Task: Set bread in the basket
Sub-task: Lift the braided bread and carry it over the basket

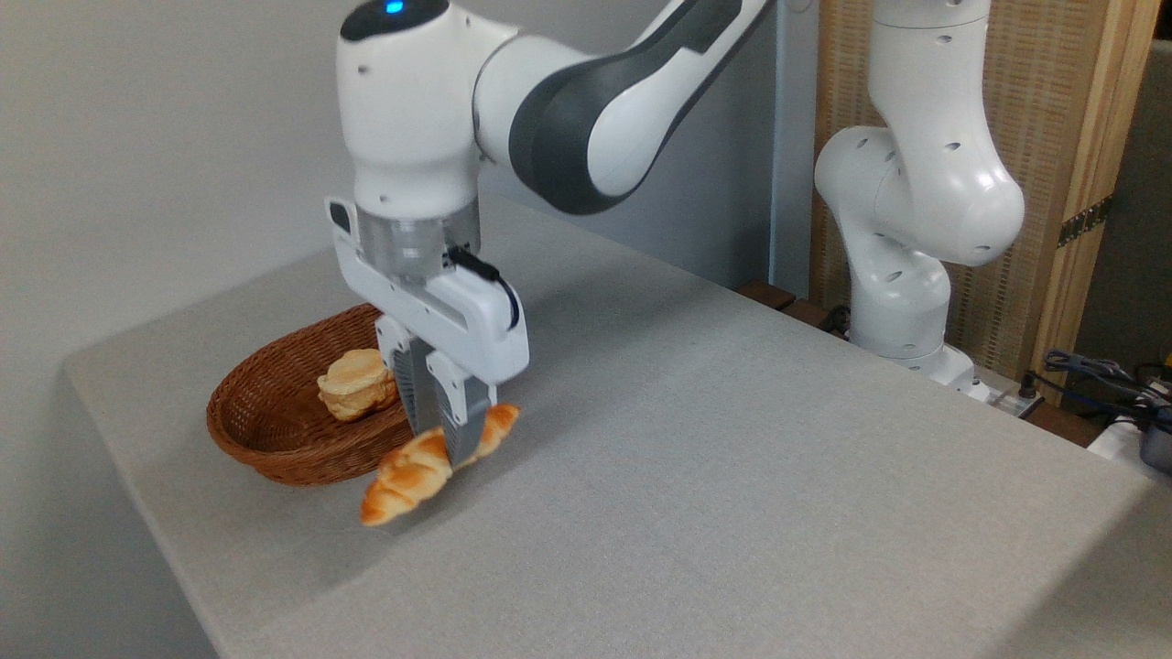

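Note:
The bread (409, 476), a long braided golden-orange loaf, hangs tilted in the air with its lower left tip pointing down, just in front of the basket's near rim. My gripper (446, 446) is shut on the bread near its upper right half. The basket (265, 416), an oval reddish-brown wicker one, sits on the table at the left, partly hidden behind the gripper. A shadow on the table below the loaf shows it is lifted off the surface.
A small pale round bun (355, 384) lies inside the basket. The grey table's left and back edges are near the basket. The arm's white base (902, 265) stands at the far right, with cables beside it.

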Available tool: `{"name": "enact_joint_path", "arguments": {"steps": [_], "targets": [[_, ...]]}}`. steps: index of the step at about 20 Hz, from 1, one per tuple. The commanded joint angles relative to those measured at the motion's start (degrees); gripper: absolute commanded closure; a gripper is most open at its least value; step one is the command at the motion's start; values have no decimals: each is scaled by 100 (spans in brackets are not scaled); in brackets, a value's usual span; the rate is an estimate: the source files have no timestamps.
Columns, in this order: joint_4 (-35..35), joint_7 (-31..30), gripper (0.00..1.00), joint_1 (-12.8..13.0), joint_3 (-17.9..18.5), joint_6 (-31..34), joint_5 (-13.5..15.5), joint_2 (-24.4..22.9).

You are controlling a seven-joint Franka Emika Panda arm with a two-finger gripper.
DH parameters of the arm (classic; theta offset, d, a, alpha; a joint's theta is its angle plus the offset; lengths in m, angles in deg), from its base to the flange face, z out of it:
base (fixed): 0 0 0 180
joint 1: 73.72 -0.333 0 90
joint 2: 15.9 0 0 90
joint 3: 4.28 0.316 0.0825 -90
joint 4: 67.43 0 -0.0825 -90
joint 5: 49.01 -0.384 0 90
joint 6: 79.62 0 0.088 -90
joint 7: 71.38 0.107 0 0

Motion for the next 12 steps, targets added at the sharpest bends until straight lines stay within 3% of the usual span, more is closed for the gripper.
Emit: {"name": "enact_joint_path", "arguments": {"steps": [1, 3, 6, 12], "targets": [[-214, 8, 58, 29, -22, 16, 389, -137], [-259, 52, 59, 90, -57, 7, 557, -137], [-259, 35, 59, 152, -426, -37, 812, -119], [-276, 78, 47, 152, -1076, -81, 918, 91]]}}
